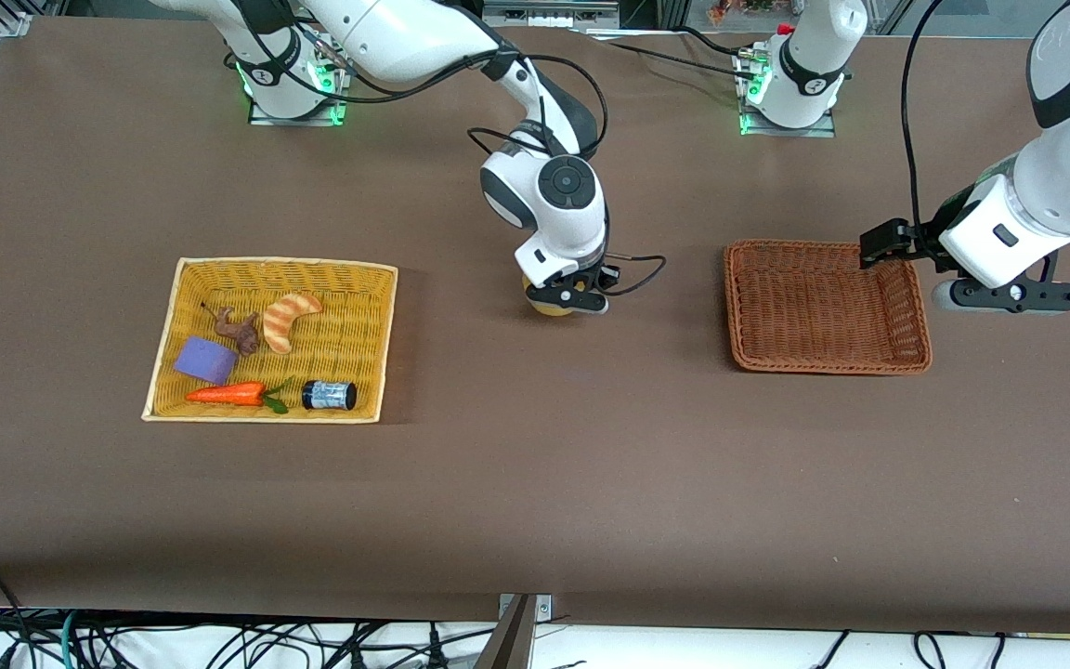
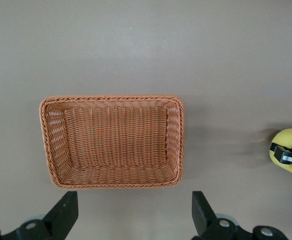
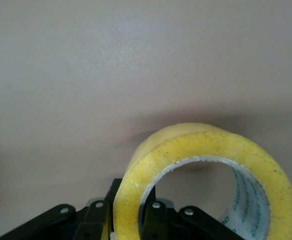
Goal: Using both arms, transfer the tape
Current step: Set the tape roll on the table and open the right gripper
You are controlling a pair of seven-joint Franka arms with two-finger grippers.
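tape [image 1: 549, 308]: mostly hidden under right tool [image 1: 572, 295] | black cylinder [image 1: 329, 395] label: unreadable

Yellow tape [image 3: 206, 150], brown woven basket [image 2: 113, 142]

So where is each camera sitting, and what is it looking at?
Front view: high across the table, facing both white arms; right gripper holds the yellowish tape roll.
Left wrist view: looks down at the brown woven basket; open left gripper shows.
Right wrist view: close on the tape roll in its gripper.
Shared: the tape roll, in all three.
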